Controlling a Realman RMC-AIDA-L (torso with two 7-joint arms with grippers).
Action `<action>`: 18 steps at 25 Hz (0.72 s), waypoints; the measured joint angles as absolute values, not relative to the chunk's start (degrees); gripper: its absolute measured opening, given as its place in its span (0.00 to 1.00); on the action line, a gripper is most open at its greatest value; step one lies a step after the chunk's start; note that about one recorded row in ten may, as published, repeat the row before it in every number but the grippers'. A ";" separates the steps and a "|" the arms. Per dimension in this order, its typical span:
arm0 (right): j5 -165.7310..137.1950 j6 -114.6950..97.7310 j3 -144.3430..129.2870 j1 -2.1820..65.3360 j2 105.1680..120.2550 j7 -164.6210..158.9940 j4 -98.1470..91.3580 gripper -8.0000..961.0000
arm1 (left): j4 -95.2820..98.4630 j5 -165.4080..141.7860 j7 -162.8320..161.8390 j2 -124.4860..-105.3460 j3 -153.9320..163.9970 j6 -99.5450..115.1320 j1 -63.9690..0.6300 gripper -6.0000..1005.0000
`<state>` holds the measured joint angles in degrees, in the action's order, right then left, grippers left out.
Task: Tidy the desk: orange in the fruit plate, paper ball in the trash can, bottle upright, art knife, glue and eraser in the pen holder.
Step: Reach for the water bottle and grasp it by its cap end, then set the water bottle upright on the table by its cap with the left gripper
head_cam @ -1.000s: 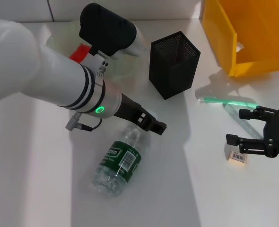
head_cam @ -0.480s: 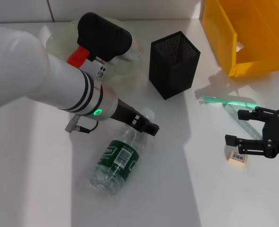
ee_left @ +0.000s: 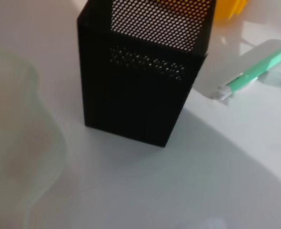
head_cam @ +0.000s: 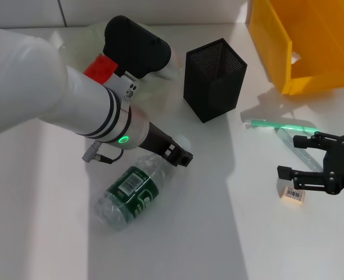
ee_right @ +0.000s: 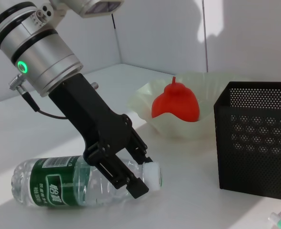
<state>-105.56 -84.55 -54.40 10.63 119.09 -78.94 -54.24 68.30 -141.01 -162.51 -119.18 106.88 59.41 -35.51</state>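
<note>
The clear water bottle (head_cam: 127, 191) with a green label lies on its side on the white desk. My left gripper (head_cam: 178, 156) is closing around its neck just behind the white cap (ee_right: 153, 174). The bottle also shows in the right wrist view (ee_right: 59, 189). My right gripper (head_cam: 290, 155) is open and empty, hovering by the eraser (head_cam: 292, 193) and a clear glue tube (head_cam: 296, 149). The green art knife (head_cam: 280, 124) lies near them. The black mesh pen holder (head_cam: 214, 79) stands upright. A red-orange fruit (ee_right: 175, 102) sits in the translucent fruit plate (ee_right: 145, 98). A white paper ball lies in the yellow bin.
A yellow bin (head_cam: 303, 44) stands at the back right. The pen holder (ee_left: 145, 71) and the art knife (ee_left: 259, 71) also show in the left wrist view. My big left arm hides much of the fruit plate in the head view.
The bottle's body has swung toward the left and slightly to the back while my left gripper closes around its neck; that gripper has shifted slightly left. The right arm has not moved.
</note>
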 joint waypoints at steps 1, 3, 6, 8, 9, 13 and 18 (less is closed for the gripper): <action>-105.56 -84.43 -54.40 10.70 119.09 -79.17 -54.21 0.85 | 68.56 -141.15 -161.93 -119.18 107.11 59.44 -35.51 0.64; -105.56 -84.38 -54.40 10.74 119.09 -79.25 -54.21 0.85 | 68.97 -141.34 -161.34 -119.17 107.21 59.47 -35.50 0.59; -105.56 -84.31 -54.40 10.78 119.09 -79.29 -54.21 0.85 | 71.01 -141.51 -161.08 -119.14 107.39 59.98 -34.74 0.51; -105.56 -84.30 -54.40 10.78 119.09 -79.34 -54.21 0.85 | 72.14 -141.54 -160.79 -119.08 107.32 60.45 -34.18 0.46; -105.56 -84.30 -54.40 10.78 119.09 -79.34 -54.21 0.85 | 73.45 -141.55 -160.29 -119.01 107.11 61.04 -33.41 0.46; -105.56 -84.28 -54.40 10.71 119.09 -79.40 -54.22 0.85 | 82.03 -141.44 -154.76 -118.75 103.28 65.00 -27.62 0.45; -105.56 -84.27 -54.40 10.71 119.09 -79.70 -54.23 0.85 | 91.58 -140.06 -147.70 -118.65 95.98 68.12 -19.43 0.45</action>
